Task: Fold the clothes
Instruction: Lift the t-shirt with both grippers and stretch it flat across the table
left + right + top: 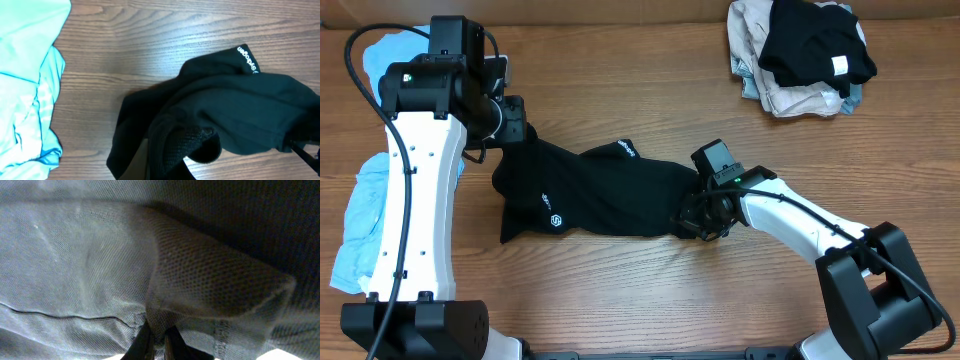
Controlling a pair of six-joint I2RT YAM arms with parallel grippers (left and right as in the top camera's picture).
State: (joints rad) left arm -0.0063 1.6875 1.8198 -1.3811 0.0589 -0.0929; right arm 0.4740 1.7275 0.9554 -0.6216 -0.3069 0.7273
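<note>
On the table [620, 290], crumpled black shirt [590, 190]

wood-grain counter [620, 290] carries three lots: black shirt [590, 195] sprawled rumpled across the middle, light blue tee [365, 215] bunched at the left edge, beige-and-black pile [800, 55] heaped in the far right corner.

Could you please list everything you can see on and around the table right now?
black shirt: one, black with small white logos, crumpled at table centre
light blue tee: one, light blue, far left, partly under the left arm
folded pile: one, beige and black pieces, top right
table: one, brown wood
left fingers: one pair, black, gripping shirt's upper-left corner
right fingers: one pair, black, pinching shirt's right end
</note>
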